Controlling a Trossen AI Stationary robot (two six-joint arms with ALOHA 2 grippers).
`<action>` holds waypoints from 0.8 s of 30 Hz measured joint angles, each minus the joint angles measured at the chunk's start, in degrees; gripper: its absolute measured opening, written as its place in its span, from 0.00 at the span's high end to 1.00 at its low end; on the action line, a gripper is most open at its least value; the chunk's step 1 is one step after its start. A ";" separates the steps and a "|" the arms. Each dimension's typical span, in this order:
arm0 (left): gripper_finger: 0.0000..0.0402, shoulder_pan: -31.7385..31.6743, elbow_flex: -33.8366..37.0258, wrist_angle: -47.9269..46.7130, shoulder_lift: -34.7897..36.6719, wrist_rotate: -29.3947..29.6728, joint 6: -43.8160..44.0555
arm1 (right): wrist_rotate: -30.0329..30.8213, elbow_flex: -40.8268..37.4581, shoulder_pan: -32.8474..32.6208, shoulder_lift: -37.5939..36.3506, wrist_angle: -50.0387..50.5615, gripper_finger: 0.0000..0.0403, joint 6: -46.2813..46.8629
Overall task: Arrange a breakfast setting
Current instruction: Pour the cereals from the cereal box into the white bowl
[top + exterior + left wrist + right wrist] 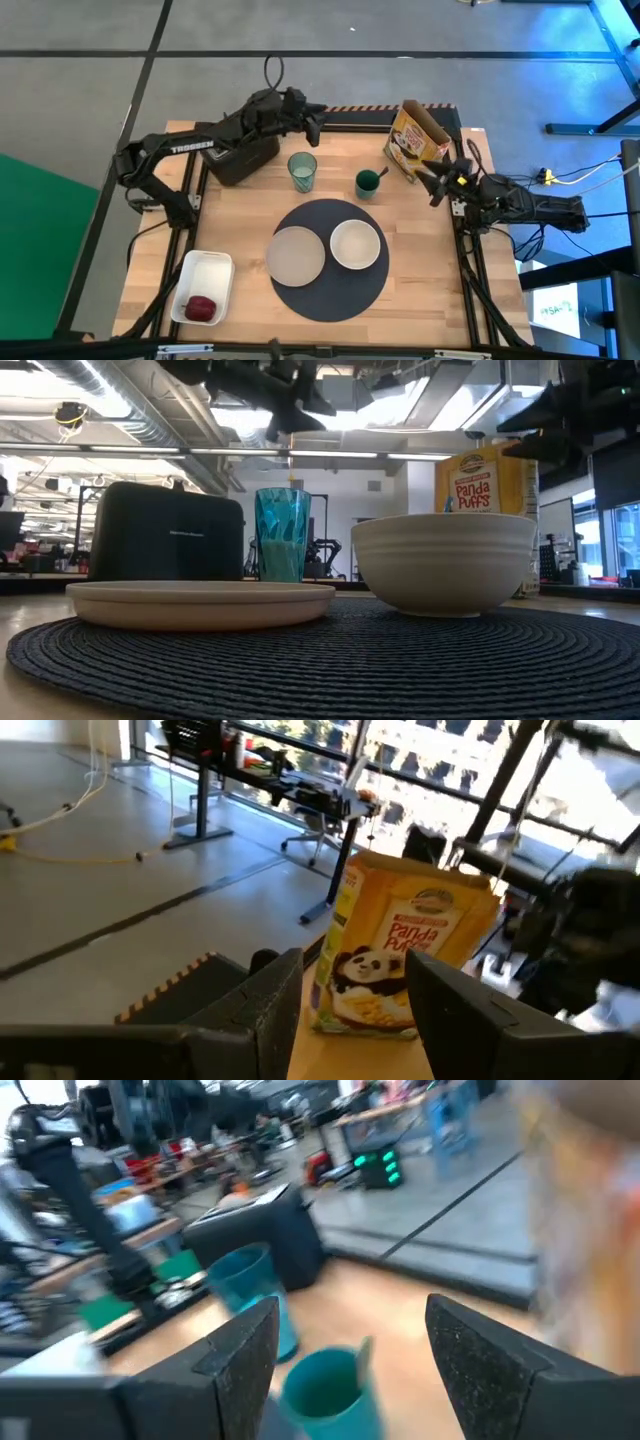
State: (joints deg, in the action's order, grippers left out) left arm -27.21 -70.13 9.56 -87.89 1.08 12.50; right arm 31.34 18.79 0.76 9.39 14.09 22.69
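Note:
A round dark-grey mat (330, 290) lies mid-table and bears a pale beige plate (297, 254) and a white bowl (355, 244). A clear bluish glass (302, 172) stands beyond it. A teal spoon (381, 174) stands in a teal cup (368, 184). A small red fruit (201, 308) lies in a white tray (205, 270). No bagel shows. My left gripper (313, 118) is open and empty, raised past the black toaster (240, 155). My right gripper (437, 185) is open and empty, right of the cup.
A yellow cereal box (418, 140) stands open at the far right, between the two grippers. The toaster stands at the far left, under my left arm. The tray sits at the near left corner. Bare wood shows near the right edge.

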 joint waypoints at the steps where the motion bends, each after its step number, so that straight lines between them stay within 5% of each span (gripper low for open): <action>1: 0.57 -0.56 -0.52 0.03 -0.90 -0.94 -1.28 | 1.64 1.44 0.00 1.04 -0.06 0.40 -1.82; 12: 0.57 -3.59 -1.97 0.26 -6.79 -6.59 -4.15 | 21.49 23.33 0.01 17.38 2.20 0.40 -23.21; 17: 0.57 -3.59 -2.03 1.97 -7.42 -7.60 -8.99 | 33.63 32.90 0.00 22.66 12.36 0.40 -17.19; 24: 0.57 -2.57 -2.03 3.87 -7.79 -11.32 -14.63 | 23.76 35.95 0.00 23.49 35.85 0.40 4.32</action>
State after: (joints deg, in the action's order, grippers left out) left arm -29.78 -72.16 13.43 -95.68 -10.24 -2.13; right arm 55.10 54.74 0.75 32.88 49.94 27.00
